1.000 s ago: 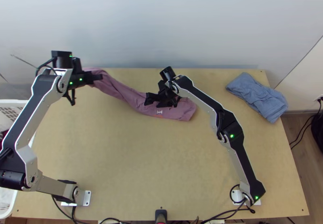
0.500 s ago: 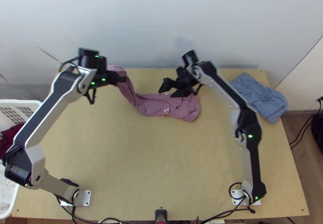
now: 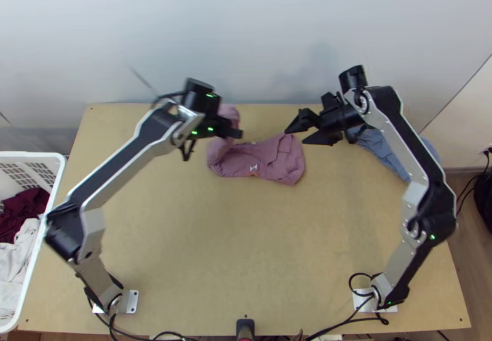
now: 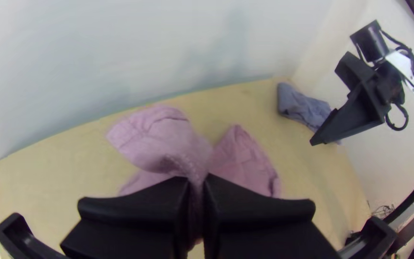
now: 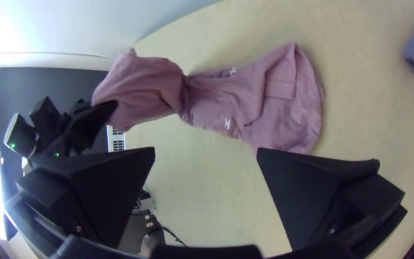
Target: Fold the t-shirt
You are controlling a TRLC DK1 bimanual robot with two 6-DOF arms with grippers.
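Jaws: L grpr (image 3: 237, 133) clenched on pink tee (image 3: 270, 159) | R grpr (image 3: 294, 138) agape | tee partly on tbl (image 3: 184, 230)

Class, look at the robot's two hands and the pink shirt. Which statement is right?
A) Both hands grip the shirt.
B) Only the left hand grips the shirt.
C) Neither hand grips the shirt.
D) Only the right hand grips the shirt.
B: the left hand pinches the pink shirt between its fingers, while the right hand has its fingers wide apart with no cloth gripped.
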